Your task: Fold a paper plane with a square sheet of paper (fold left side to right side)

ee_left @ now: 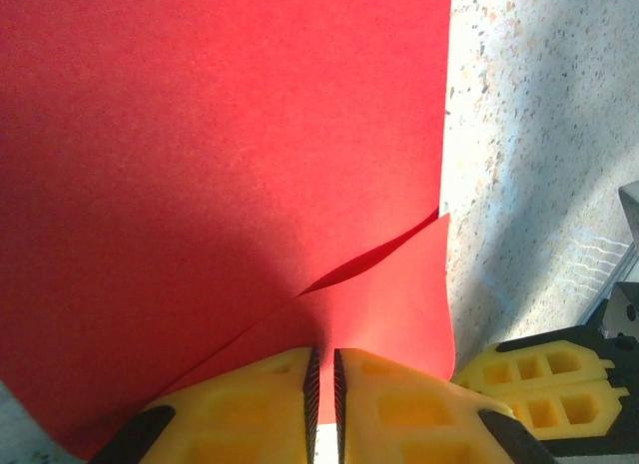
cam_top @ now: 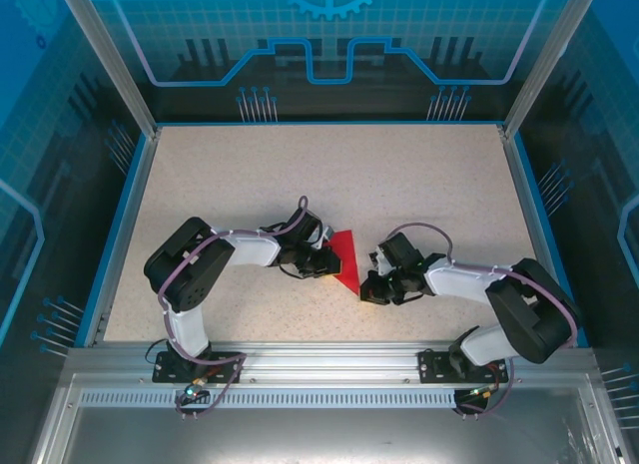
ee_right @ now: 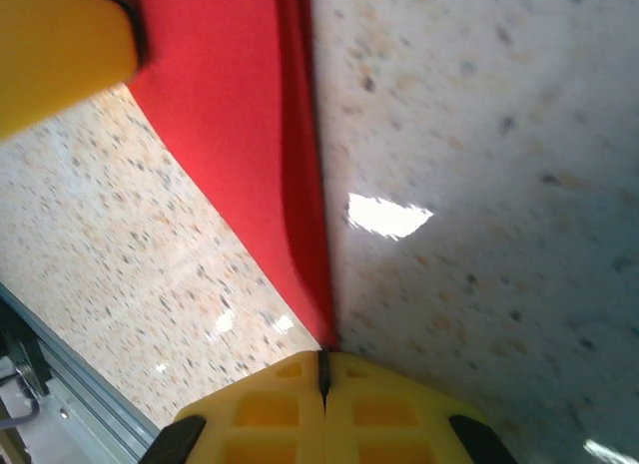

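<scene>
table (cam_top: pixel 300 185): paper sheet (cam_top: pixel 346 256) lies flat on it, just toward 6 o'clock of centre | left gripper (cam_top: pixel 323 266): at the sheet's 9 o'clock, over its edge, 1 flap (ee_left: pixel 379 294) overlapping the layer beneath | right gripper (cam_top: pixel 368 290): at the sheet's 5 o'clock, touching its near tip | sheet sits between the 2 grippers

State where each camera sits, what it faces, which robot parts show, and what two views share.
Top external: above and behind, looking down on the table; left arm and right arm show.
Left wrist: close over the red paper; left gripper at bottom.
Right wrist: low over table and paper edge; right gripper at bottom.
Both wrist views show the red paper.
</scene>
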Robot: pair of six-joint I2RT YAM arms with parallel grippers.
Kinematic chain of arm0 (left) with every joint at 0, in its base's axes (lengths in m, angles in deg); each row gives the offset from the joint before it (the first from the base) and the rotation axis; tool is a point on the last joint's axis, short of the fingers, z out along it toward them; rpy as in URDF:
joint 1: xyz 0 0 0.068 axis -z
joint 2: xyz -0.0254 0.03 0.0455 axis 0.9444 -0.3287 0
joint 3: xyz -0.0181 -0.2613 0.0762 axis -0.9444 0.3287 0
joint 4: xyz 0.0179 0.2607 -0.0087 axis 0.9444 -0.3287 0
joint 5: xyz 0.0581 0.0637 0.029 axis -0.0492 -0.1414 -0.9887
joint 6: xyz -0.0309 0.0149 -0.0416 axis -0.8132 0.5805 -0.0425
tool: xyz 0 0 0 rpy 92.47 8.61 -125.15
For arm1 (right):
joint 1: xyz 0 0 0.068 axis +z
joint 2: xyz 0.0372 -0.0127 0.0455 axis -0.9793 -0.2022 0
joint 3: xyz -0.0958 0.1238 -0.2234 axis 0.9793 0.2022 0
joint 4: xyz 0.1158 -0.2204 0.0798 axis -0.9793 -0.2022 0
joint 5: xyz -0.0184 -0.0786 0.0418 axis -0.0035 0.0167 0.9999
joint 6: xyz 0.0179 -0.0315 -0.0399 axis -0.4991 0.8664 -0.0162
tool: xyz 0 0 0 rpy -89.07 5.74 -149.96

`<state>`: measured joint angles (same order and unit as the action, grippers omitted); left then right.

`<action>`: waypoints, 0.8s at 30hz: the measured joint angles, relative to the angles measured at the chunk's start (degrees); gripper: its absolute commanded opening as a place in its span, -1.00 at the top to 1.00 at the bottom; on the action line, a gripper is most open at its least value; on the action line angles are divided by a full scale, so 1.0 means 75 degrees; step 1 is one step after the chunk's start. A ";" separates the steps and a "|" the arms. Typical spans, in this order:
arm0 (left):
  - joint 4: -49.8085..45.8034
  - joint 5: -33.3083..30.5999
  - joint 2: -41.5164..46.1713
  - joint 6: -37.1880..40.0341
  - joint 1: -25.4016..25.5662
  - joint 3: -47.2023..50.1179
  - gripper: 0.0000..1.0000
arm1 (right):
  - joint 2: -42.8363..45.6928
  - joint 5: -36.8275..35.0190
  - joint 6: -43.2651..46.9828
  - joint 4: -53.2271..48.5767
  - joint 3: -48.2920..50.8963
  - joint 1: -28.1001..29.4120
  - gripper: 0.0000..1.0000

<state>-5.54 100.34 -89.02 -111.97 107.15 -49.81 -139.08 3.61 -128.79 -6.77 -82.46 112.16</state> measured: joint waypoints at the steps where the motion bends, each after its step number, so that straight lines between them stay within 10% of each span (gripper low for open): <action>1: 0.0000 0.0000 0.0000 0.0000 0.0000 0.0000 0.68 | 0.0064 -0.0006 0.0076 -0.0114 -0.0003 -0.0009 1.00; 24: -0.0216 -0.0152 0.0134 0.0032 0.0052 -0.0015 0.64 | -0.1163 0.0178 0.0589 -0.0137 -0.1137 -0.0015 1.00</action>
<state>-7.16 99.21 -88.01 -111.73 107.54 -49.92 -147.80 4.95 -124.37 -7.80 -90.99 112.05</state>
